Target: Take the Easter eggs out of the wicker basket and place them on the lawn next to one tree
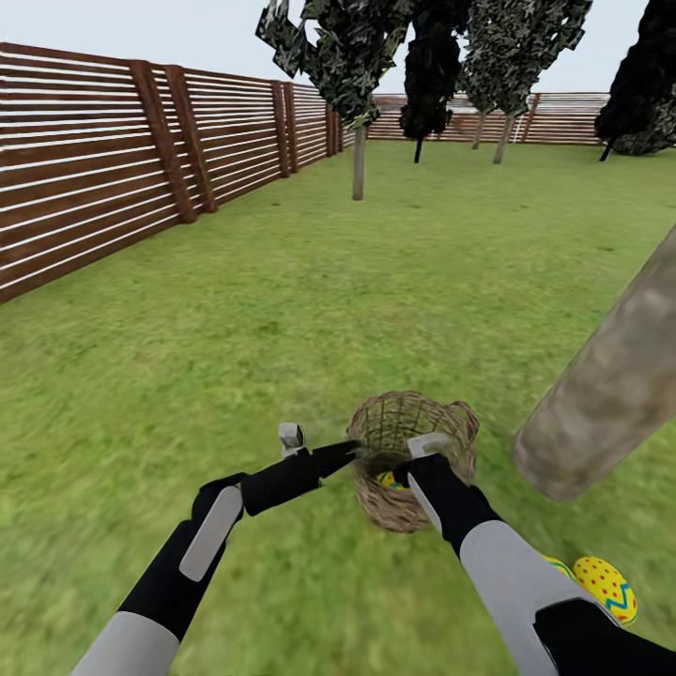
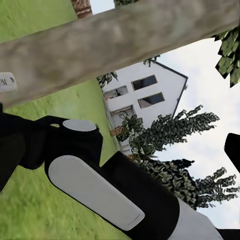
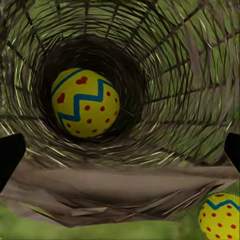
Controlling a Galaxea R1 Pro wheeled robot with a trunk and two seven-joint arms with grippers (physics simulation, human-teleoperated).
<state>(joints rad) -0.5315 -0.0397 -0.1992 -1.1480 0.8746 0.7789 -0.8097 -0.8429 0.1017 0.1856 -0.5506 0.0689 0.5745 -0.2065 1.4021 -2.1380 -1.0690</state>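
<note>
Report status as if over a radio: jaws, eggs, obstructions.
Right gripper at basket mouth, jaws open, empty. Left gripper above basket rim, state unclear. One egg inside; egg out by the tree. Tree trunk close on basket's right.

Bright even daylight, no cast shadows, blurry lawn (image 1: pixel 282 310)

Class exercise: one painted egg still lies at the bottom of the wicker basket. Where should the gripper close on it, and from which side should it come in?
Probably straight down through the open mouth of the basket, the one clear way in, since woven walls ring the egg. The right gripper looks into it, fingers spread. Close across the egg's wide middle, where the rounded shell is least likely to squirt out.
</note>
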